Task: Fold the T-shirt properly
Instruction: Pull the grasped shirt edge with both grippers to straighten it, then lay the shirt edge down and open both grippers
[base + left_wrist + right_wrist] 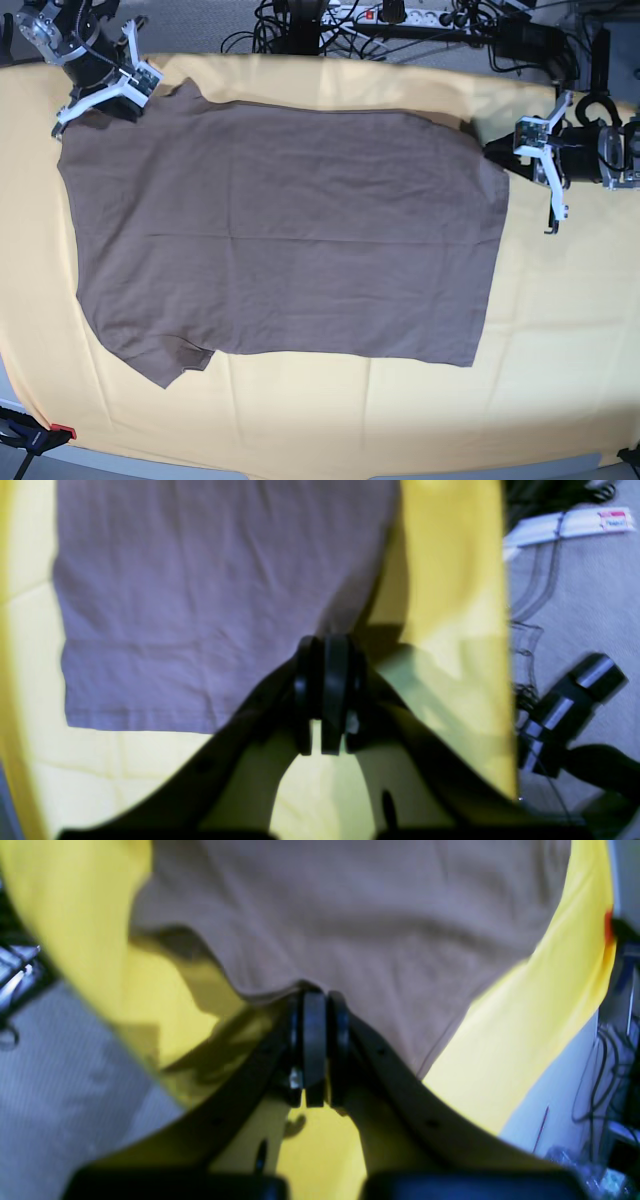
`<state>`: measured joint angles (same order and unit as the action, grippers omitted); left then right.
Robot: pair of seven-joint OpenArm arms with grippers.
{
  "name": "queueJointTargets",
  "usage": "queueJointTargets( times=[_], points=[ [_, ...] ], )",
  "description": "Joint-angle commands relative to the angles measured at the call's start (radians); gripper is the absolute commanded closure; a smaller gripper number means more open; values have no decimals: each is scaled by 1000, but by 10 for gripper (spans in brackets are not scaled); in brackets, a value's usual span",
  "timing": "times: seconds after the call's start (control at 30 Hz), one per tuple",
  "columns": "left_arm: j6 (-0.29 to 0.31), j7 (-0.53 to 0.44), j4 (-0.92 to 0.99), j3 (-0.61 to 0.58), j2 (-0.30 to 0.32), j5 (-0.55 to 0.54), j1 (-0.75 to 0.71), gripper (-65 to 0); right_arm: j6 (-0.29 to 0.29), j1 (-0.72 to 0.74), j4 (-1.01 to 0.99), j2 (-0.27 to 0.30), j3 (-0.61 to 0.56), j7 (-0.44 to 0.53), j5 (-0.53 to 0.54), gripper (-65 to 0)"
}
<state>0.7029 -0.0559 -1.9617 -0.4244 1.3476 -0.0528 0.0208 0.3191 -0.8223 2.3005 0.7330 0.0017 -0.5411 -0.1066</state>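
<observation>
Plainly, both jaws pinch the T-shirt (290, 230) edges above the yellow cloth (560, 330); no readable writing.

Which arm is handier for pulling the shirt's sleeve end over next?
Likely the right. The right gripper is shut on the T-shirt at its far shoulder, while the left gripper holds the hem corner at the opposite end.

The T-shirt (290, 225), plain taupe-brown and without print, is spread out and lightly creased over the yellow-covered desk (560, 330), its hem toward the base view's right, one short sleeve jutting at lower left, its two far corners lifted high.
</observation>
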Motion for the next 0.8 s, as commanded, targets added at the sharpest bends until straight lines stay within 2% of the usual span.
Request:
queueJointTargets(
  times=[0.0, 0.17, 0.43, 0.53, 0.77],
  points=[
    [-5, 9, -6, 13, 8, -13, 27, 0, -1, 24, 0, 13, 6, 20, 10, 0],
    [-17, 85, 13, 13, -68, -12, 55, 0, 49, 166, -119, 13, 6, 79, 98, 0],
    [-206, 135, 146, 15, -177, 9, 63, 0, 132, 388, -310, 13, 5, 123, 221, 0],
    [-251, 140, 183, 15, -211, 44, 63, 0, 135, 452, -358, 13, 5, 123, 262, 0],
    [-360, 167, 203, 15, -257, 44, 63, 0, 157, 549, -459, 11, 5, 135, 321, 0]
  ],
)
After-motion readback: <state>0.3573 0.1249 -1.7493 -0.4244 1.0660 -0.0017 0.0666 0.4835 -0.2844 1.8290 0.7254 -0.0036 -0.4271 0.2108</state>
